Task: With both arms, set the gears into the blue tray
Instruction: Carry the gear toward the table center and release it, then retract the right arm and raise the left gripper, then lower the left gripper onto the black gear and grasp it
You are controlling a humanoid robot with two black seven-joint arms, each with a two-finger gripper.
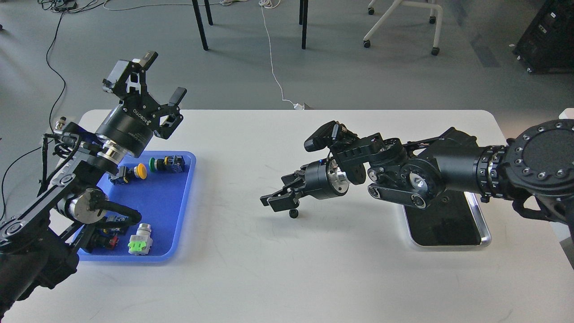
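Note:
A tiny black gear (293, 213) lies on the white table, mid-table, just under my right gripper (279, 192). That gripper points left, low over the table, with its fingers apart and nothing between them. The blue tray (167, 204) sits at the left, well left of the gear. Raised above the tray's far edge, my left gripper (164, 75) is open and empty. No gear shows in the blue tray; my left arm hides part of it.
Several colourful push-button switches (140, 171) lie in the blue tray. A shiny steel tray with a dark bottom (450, 231) sits at the right, partly under my right arm. Chair legs and cables are on the floor beyond the table.

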